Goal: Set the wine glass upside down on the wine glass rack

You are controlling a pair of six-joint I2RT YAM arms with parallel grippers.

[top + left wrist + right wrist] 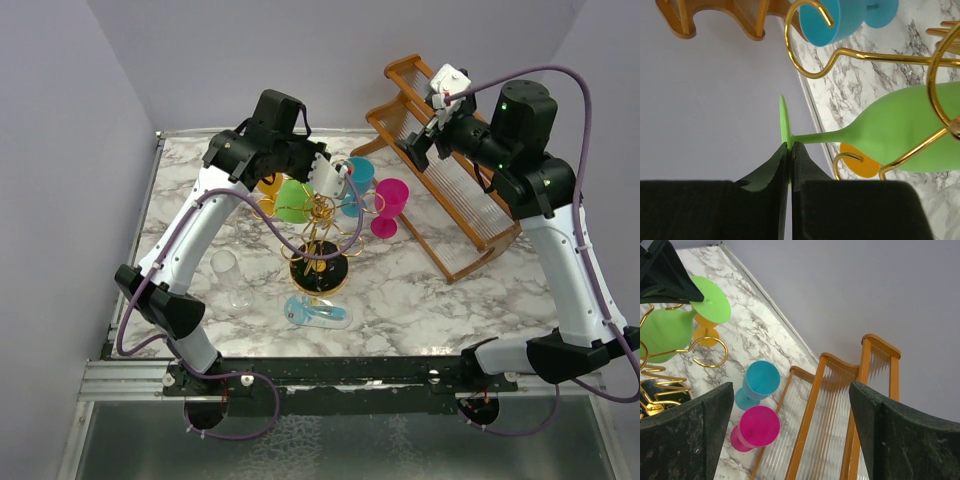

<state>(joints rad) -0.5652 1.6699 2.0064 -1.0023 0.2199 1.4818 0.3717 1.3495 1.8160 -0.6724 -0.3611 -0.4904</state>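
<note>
While the left gripper (pixel 790 148) pinched the green wine glass (pixel 900 125) by its foot, the bowl sat among the ring arms of the wine glass rack (pixel 320 240) mid-bench; the right gripper (pixel 790 390) hung spread over the wooden rack (pixel 810 415) at the far right corner

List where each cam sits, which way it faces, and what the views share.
Top external: above and behind the bases, looking down on the marble table and gold wine glass rack; left arm and right arm show.
Left wrist: on the left arm, looking along the shut left gripper, which pinches the foot of the green wine glass.
Right wrist: above the wooden rack, facing across the bench; the open right gripper frames it.
Shared: all three see that glass and the blue glass.
</note>
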